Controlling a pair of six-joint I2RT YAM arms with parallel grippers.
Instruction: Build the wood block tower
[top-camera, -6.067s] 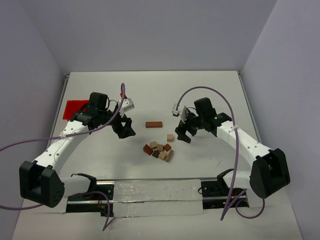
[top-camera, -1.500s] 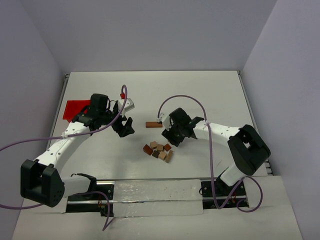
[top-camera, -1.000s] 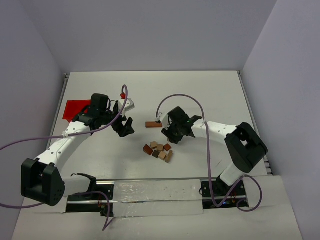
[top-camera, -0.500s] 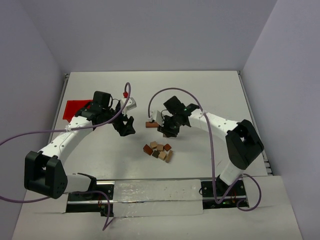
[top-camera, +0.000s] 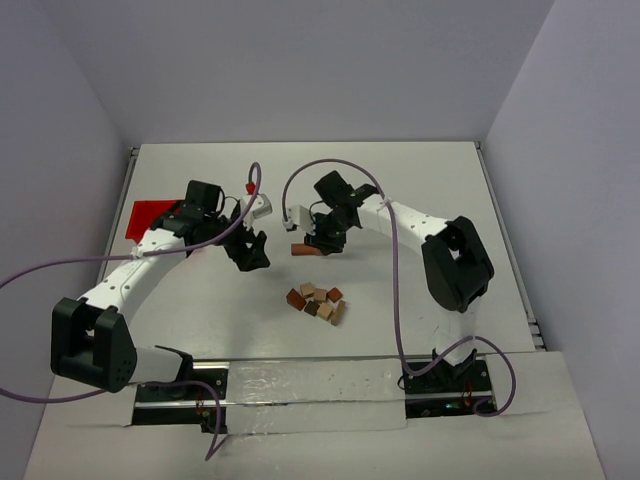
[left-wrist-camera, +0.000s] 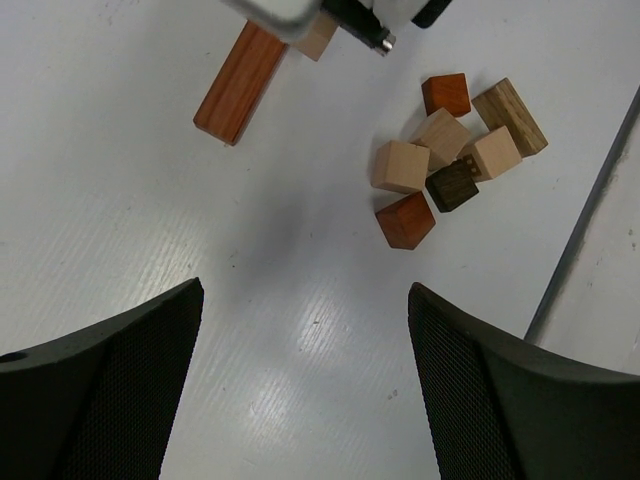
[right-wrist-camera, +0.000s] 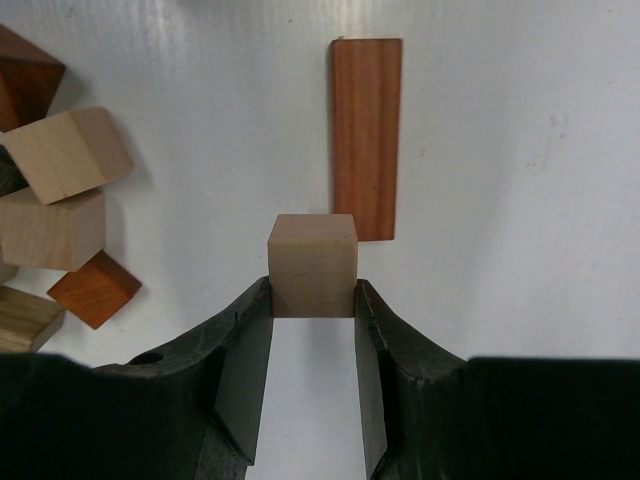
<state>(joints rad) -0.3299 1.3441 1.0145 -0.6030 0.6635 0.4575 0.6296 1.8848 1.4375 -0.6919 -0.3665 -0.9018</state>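
Observation:
A reddish-brown flat bar (top-camera: 303, 250) (right-wrist-camera: 366, 135) lies alone on the white table; no stacked wood block tower is in view. My right gripper (top-camera: 322, 240) (right-wrist-camera: 312, 290) is shut on a tan cube (right-wrist-camera: 312, 262), which hangs just above the bar's near end. That cube (left-wrist-camera: 316, 38) also shows beside the bar (left-wrist-camera: 240, 83) in the left wrist view. Several loose wood blocks (top-camera: 318, 302) (left-wrist-camera: 450, 160) (right-wrist-camera: 60, 200) lie in a pile nearer the arms. My left gripper (top-camera: 252, 255) (left-wrist-camera: 305, 292) hovers open and empty, left of the bar.
A flat red pad (top-camera: 150, 217) sits at the table's left edge behind the left arm. Purple cables loop over both arms. A metal rail (top-camera: 300, 385) runs along the near edge.
My right gripper has carried the tan cube from beside the pile up and left to the bar's end. The left arm has hardly moved.

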